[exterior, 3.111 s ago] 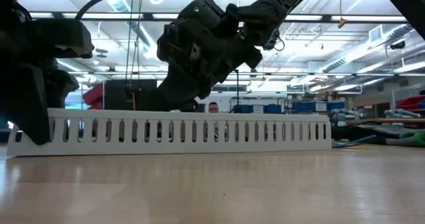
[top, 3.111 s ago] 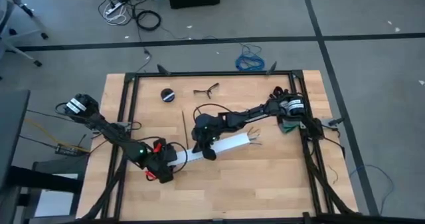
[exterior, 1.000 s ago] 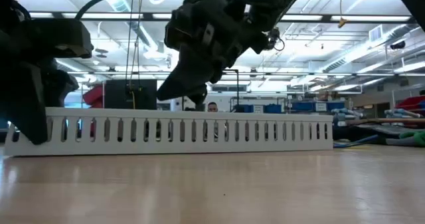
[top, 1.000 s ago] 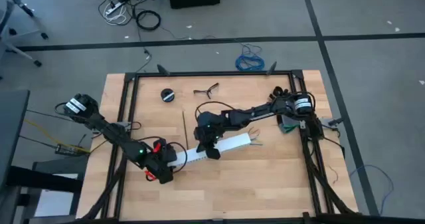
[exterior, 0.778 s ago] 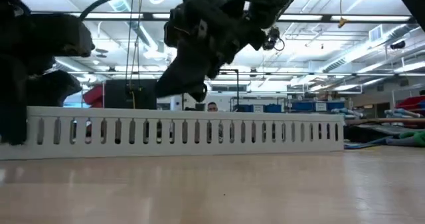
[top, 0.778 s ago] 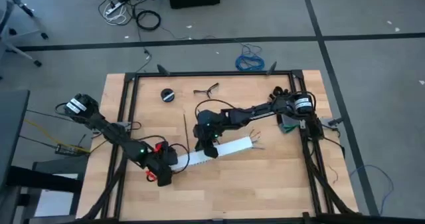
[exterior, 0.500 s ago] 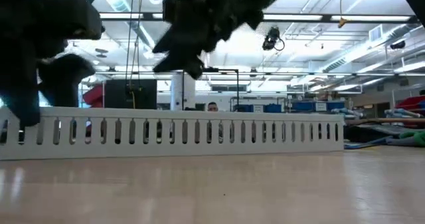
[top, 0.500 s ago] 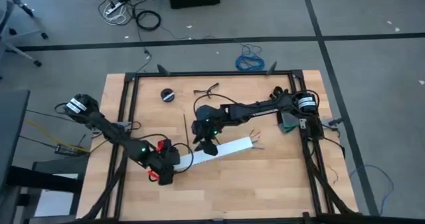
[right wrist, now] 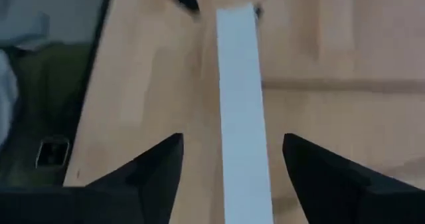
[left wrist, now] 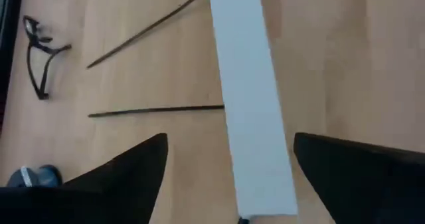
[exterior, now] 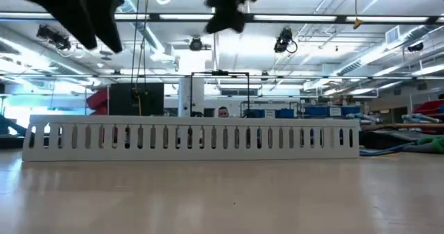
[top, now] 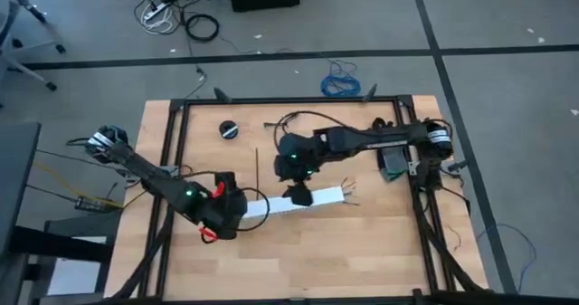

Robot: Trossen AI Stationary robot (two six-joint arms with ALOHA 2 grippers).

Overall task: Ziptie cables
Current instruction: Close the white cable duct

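Observation:
A white slotted strip lies flat on the wooden table, also seen side-on in the low view. The cables run inside it; only their loose ends stick out past its right end. My left gripper hangs open above the strip's left end, and its two fingers stand on either side of the strip without touching it. My right gripper hangs open above the strip's middle. In the low view both grippers are high above the strip, left and right.
Two thin dark sticks lie on the table beside the strip. A black round object and a black wire-like thing lie at the far side. A green item sits at the right. A black frame borders the table.
Both grippers have let go of the strip and risen well clear of it. The right gripper has opened from shut, and the left has opened wider. The strip has slid a little toward the table's right edge and now lies free on the table.

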